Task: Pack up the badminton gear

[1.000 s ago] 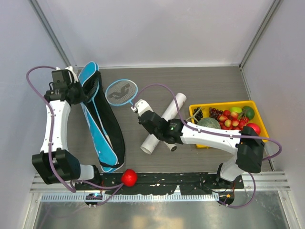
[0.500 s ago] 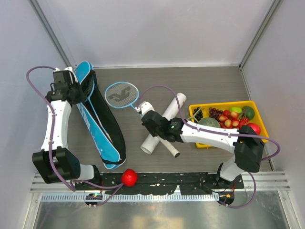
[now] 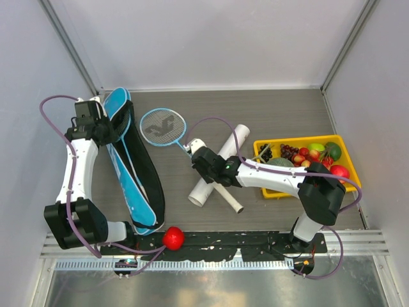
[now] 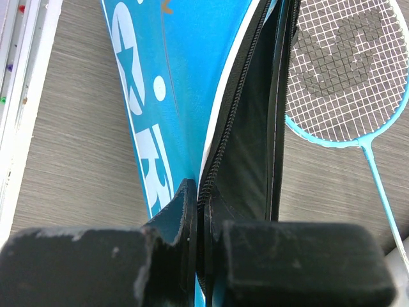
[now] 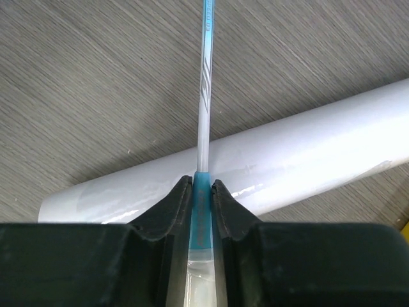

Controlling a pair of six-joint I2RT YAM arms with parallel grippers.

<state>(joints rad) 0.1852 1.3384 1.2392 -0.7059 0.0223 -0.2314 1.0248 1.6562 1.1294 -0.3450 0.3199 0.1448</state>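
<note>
1. Near edge. A small red ball (image 3: 173, 238) rests on the mounting rail (image 3: 255, 240) at the 6 o'clock edge of the worktop (image 3: 275, 109), between the two arm bases.

2. Centre. The white tube (image 3: 220, 165) lies flat on the worktop, with its axis running from 7 o'clock to 1 o'clock. The racket (image 3: 163, 126) crosses over the tube. Its pale handle end points to 5 o'clock and its light-blue head points to 11 o'clock. Contact between handle and tube cannot be determined.

3. Right tool (image 5: 202, 192). It is closed on the racket. The jaws clamp the blue cone where the thin shaft meets the handle. In the right wrist view the shaft leaves the jaws toward 12 o'clock, and the tube runs crosswise directly beneath it.

4. 3 o'clock side. The yellow tray (image 3: 294, 141) holds fruit and sits near the far end of the tube. The right arm passes over the tray's 8 o'clock corner.

5. 9 o'clock side. The blue racket bag (image 3: 137, 192) lies lengthwise from 6 o'clock to 12 o'clock. Its zip is open and the black lining is exposed.

6. Left tool (image 4: 199, 208). It is closed on the zip edge of the bag, near the bag's far end. The jaws pinch the fabric with no visible gap.

7. Far zone. The racket head lies just beside the open mouth of the bag, on the bag's 3 o'clock side. Whether the head rests on the worktop cannot be determined.
</note>
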